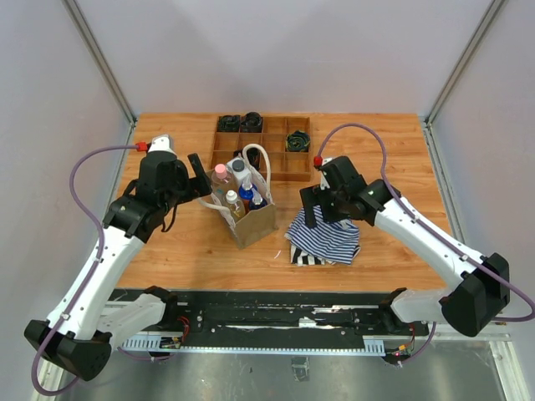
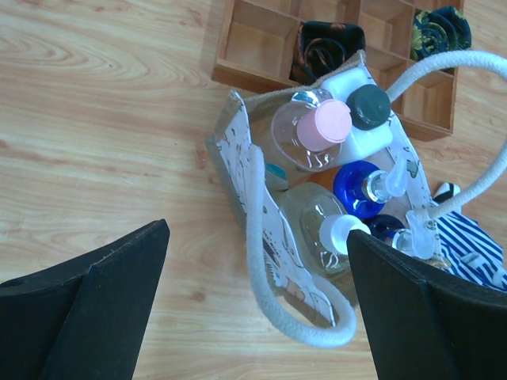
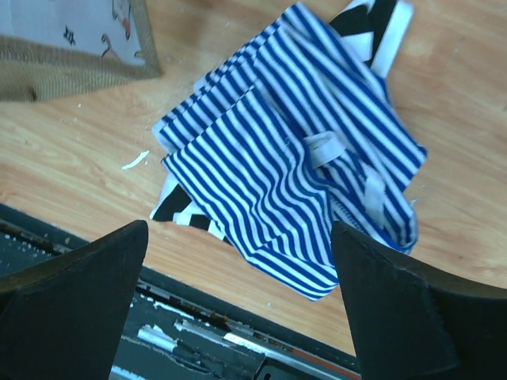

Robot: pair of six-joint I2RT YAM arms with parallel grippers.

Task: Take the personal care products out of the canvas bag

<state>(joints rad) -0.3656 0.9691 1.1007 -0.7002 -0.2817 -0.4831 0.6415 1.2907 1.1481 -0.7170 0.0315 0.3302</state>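
Left gripper (image 2: 257, 233) hangs over the bag's (image 1: 256, 222) left side, jaws spread wide, nothing between them. Right gripper (image 3: 239, 229) is the same: jaws wide apart, empty, hovering above the striped cloth (image 1: 326, 238), which lies just right of the bag toward the table's (image 1: 167, 251) near edge. The bag stands upright near the tabletop's middle, just in front of the wooden tray (image 1: 263, 144) at the far edge, with black rolls (image 1: 240, 123) in a few tray compartments. Progress looks like zero: every product I can spot is inside the bag. From the left wrist view: pink-capped bottle (image 2: 325, 127), white bottle with a dark cap (image 2: 366, 111), blue bottle (image 2: 356, 180), clear bottle with a white cap (image 2: 337, 231). The overhead view adds a second, dark blue one (image 1: 236, 206). Anything deeper is hidden, so no full count. No bottle shows on the wood outside the bag. One rope handle (image 2: 257, 198) drapes along the bag's left rim and the other arches over the right side, so both could snag a pick. The whole unloading is left, and the left arm looks best placed for the first grab.
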